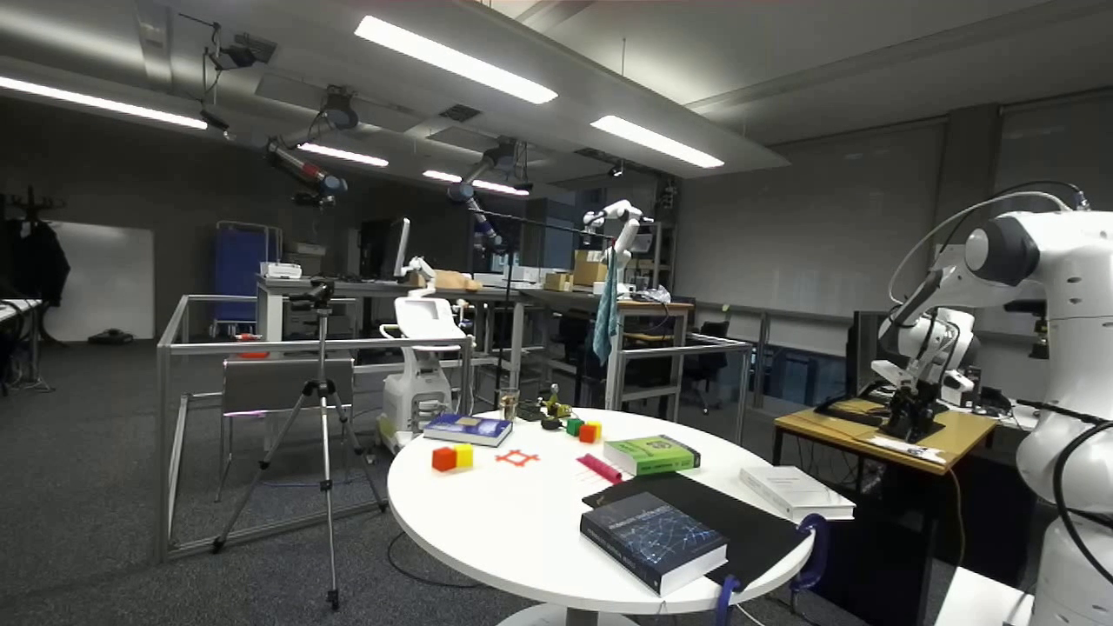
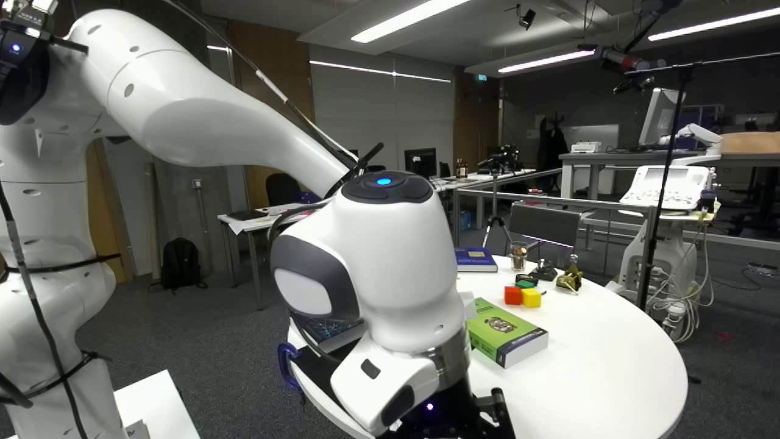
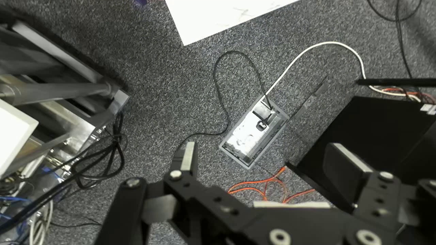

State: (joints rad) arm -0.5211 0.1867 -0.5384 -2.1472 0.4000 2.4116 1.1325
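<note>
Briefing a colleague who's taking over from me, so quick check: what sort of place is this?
Most likely a robotics lab, perhaps with a medical side: robot arms hang overhead, a white console cart resembles an ultrasound machine, and a tripod is set up too.

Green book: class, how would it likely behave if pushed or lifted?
The green book looks thick, so it may well be heavy and fairly stiff. Lying flat on the table, it would probably slide rather than tip or roll. Its page edges show, so a partial grip might let it flop open.
</note>
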